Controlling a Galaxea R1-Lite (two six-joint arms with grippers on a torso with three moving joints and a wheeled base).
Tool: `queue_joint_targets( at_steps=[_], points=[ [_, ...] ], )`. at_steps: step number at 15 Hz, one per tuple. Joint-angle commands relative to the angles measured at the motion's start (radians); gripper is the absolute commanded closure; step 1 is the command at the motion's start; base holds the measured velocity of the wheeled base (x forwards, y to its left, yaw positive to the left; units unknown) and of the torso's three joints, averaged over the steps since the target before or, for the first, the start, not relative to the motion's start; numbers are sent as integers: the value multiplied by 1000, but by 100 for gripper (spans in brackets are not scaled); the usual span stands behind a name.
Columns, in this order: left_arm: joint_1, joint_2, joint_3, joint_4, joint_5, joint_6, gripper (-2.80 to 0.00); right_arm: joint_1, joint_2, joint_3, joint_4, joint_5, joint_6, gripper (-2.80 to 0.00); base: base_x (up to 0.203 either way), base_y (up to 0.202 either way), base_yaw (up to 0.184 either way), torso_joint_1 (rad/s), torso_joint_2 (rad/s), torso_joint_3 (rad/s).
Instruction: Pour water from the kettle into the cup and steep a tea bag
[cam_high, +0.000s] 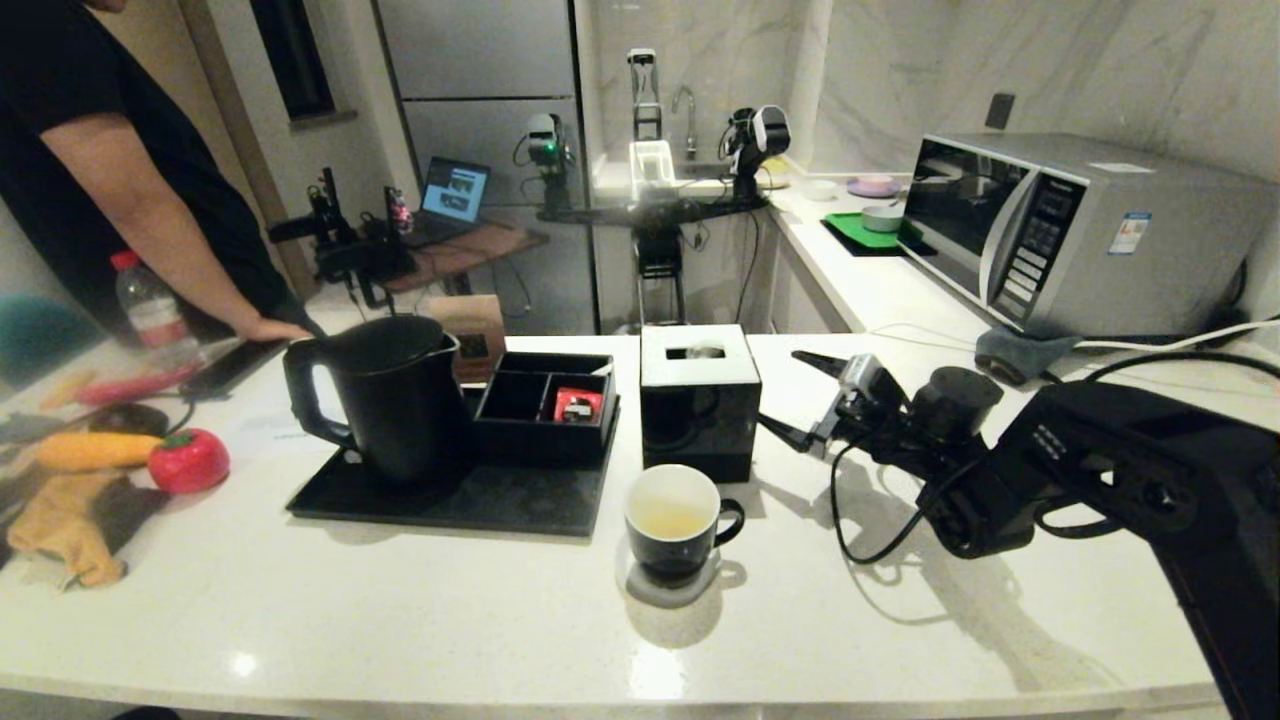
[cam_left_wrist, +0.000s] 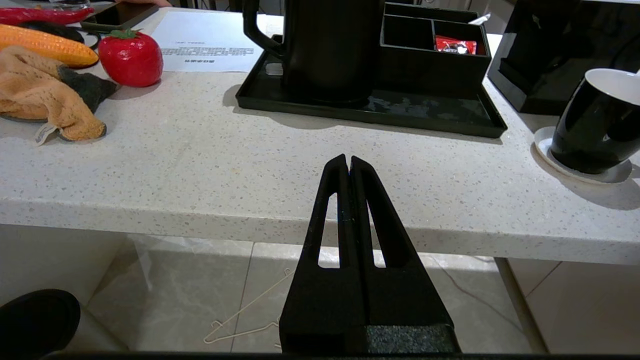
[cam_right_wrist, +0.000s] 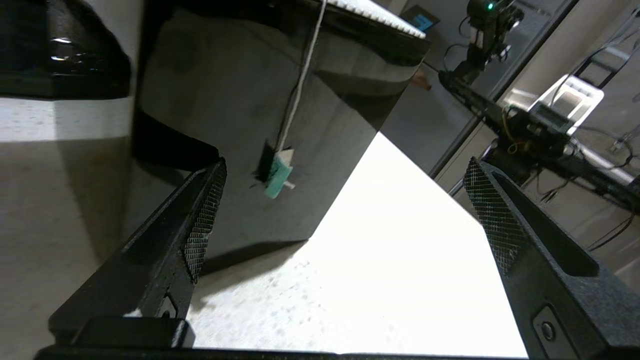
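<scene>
The tall black kettle (cam_high: 385, 400) (cam_left_wrist: 325, 45) stands on a black tray at the left. In front of the tissue box the black cup (cam_high: 672, 520) (cam_left_wrist: 595, 130) rests on a white coaster, with a little pale yellowish liquid (cam_high: 668, 522) inside. A small pale thing, probably the tea bag (cam_high: 703, 351), lies on top of the tissue box. Its string and tag (cam_right_wrist: 277, 170) hang down the box's side. My right gripper (cam_high: 780, 390) (cam_right_wrist: 345, 165) is open and empty just right of the box, facing that tag. My left gripper (cam_left_wrist: 348, 159) is shut and empty, held up in front of the counter's front edge.
The black tissue box (cam_high: 698, 400) stands behind the cup. A compartment box with a red packet (cam_high: 577, 405) shares the tray (cam_high: 450, 505). A toy tomato (cam_high: 188, 460), corn and a cloth lie far left, near a person (cam_high: 120, 160). A microwave (cam_high: 1080, 230) is at the back right.
</scene>
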Motion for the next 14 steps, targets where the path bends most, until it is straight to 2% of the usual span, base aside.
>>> queue_joint_targets(
  at_steps=[1,7,8,14],
  points=[
    [0,0,0,0,0,-1,0,-9,-42,50,-8,3,-2,-280,0,0,0,0,0,0],
    [0,0,0,0,0,-1,0,-34,-150,191,-5,-5,4,-280,0,0,0,0,0,0],
    [0,0,0,0,0,-1,0,-42,-170,210,-5,-5,4,0,0,0,0,0,0,0],
    [0,0,0,0,0,-1,0,-73,-278,275,1,-4,4,0,0,0,0,0,0,0]
  ],
)
